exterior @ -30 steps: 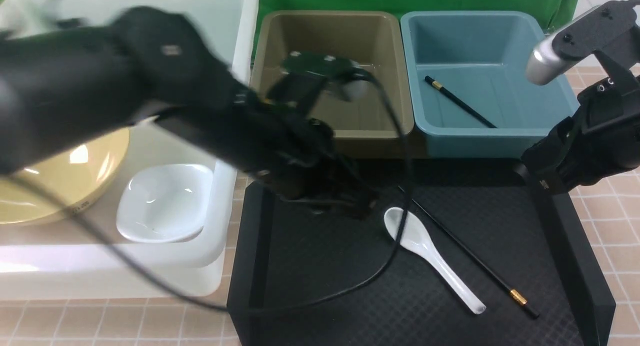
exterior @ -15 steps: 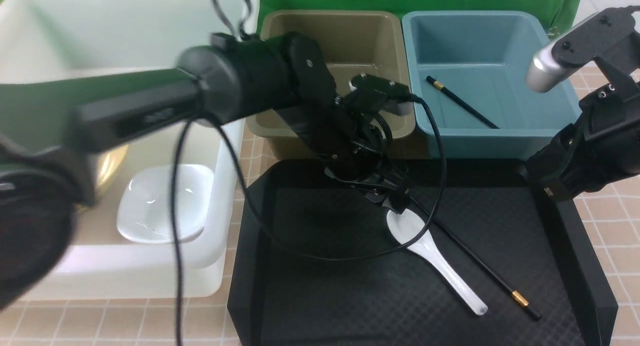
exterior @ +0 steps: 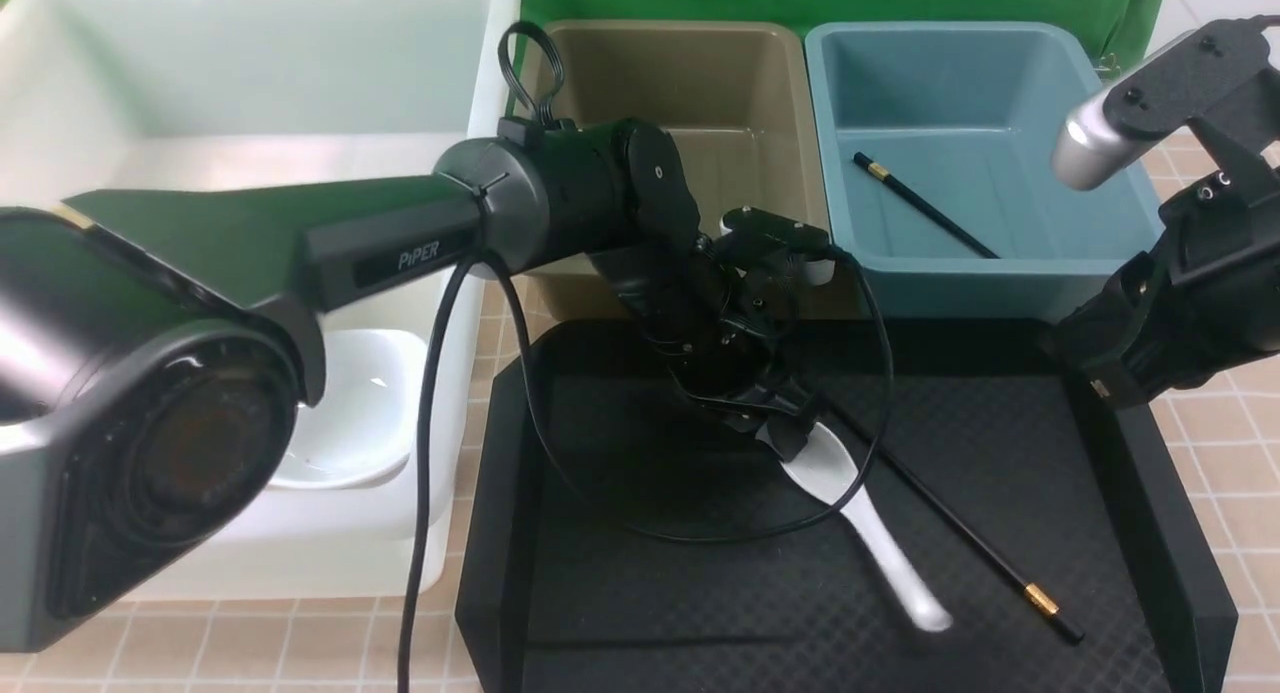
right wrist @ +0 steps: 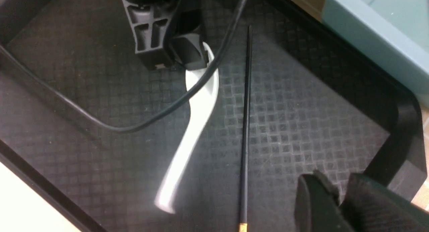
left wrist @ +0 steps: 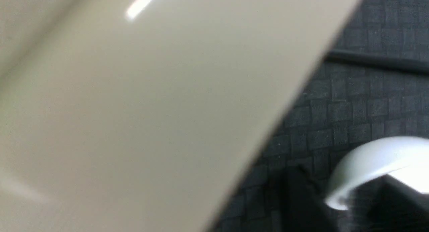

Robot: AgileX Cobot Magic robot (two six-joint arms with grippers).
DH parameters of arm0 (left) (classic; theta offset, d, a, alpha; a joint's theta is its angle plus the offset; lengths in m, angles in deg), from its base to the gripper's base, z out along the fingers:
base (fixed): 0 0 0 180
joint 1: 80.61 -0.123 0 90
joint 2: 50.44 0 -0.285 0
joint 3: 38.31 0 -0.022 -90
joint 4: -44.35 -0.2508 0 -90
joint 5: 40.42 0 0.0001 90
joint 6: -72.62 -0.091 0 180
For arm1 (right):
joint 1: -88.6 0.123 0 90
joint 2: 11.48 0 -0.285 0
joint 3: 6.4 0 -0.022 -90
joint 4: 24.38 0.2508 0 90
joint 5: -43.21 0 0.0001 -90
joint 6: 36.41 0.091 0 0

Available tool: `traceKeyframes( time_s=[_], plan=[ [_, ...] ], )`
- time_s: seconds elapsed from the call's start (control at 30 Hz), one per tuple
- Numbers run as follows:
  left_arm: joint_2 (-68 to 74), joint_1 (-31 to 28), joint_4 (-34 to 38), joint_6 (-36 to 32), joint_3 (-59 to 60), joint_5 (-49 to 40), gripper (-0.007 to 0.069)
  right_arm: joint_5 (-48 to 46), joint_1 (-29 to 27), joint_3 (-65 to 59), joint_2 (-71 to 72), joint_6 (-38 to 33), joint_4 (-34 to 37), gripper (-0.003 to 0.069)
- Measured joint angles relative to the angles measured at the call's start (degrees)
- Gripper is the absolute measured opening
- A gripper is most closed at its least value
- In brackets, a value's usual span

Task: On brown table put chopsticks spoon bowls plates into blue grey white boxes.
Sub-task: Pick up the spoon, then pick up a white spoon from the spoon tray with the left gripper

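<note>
A white spoon (exterior: 870,528) lies on the black tray (exterior: 650,593). My left gripper (exterior: 780,433) is closing on its bowl end, and the handle is blurred. In the right wrist view the spoon (right wrist: 197,114) runs out from between the left fingers (right wrist: 150,48). A black chopstick (exterior: 950,528) lies beside it on the tray. Another chopstick (exterior: 925,210) rests in the blue box (exterior: 1000,273). A white bowl (exterior: 360,413) sits in the white box (exterior: 250,73). A yellow dish is hidden behind my left arm. My right gripper (right wrist: 338,188) hovers over the tray's right edge, slightly open and empty.
The grey box (exterior: 700,93) stands between the white and blue ones, behind the tray. The left arm's cable (exterior: 620,513) loops across the tray. The tray has raised black walls (exterior: 1180,533). Tan tiled table (exterior: 1235,453) surrounds it.
My left arm came down on the spoon's bowl and began to close on it. The spoon shifted slightly. The right arm barely moved.
</note>
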Motion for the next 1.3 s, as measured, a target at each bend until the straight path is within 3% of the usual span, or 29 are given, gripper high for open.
traceKeyframes(
  time_s=[0.03, 0.2, 0.53, 0.8, 0.97, 1.1, 1.2, 1.3],
  plan=[
    [0.1, 0.0, 0.6, 0.0, 0.0, 0.1, 0.0077, 0.0, 0.0, 0.0, 0.0, 0.0, 0.0, 0.0178],
    [0.1, 0.0, 4.5, -0.1, -0.3, -2.3, 0.0011, 0.0, 0.0, 0.0, 0.0, 0.0, 0.0, 0.0182],
    [-4.6, -0.4, 7.1, -0.6, -4.1, -8.0, 0.0007, 0.0, 0.0, 0.0, 0.0, -0.1, 0.0, 0.0192],
    [-9.4, -7.0, 7.4, 0.4, -9.8, -8.3, 0.0007, 0.0, 0.0, 0.0, 0.0, -1.2, 0.0, 0.0194],
    [-9.6, -14.1, 7.8, 3.2, -12.5, -0.5, 0.0007, 0.9, 0.0, 0.0, 0.0, -1.3, 0.0, 0.0197],
    [-8.8, -16.6, 7.1, 5.1, -12.5, 6.2, 0.0010, 1.7, 0.0, 0.0, 0.0, -1.3, 0.1, 0.0200],
    [-7.1, -17.0, 4.1, 5.3, -12.5, 9.0, 0.0075, 2.6, 0.0, 0.0, -0.1, -1.3, 0.2, 0.0202],
    [-6.4, -17.0, 0.1, 6.8, -12.5, 9.1, 0.0188, 3.1, 0.0, 0.0, -0.7, -1.3, 0.2, 0.0203]
  ],
)
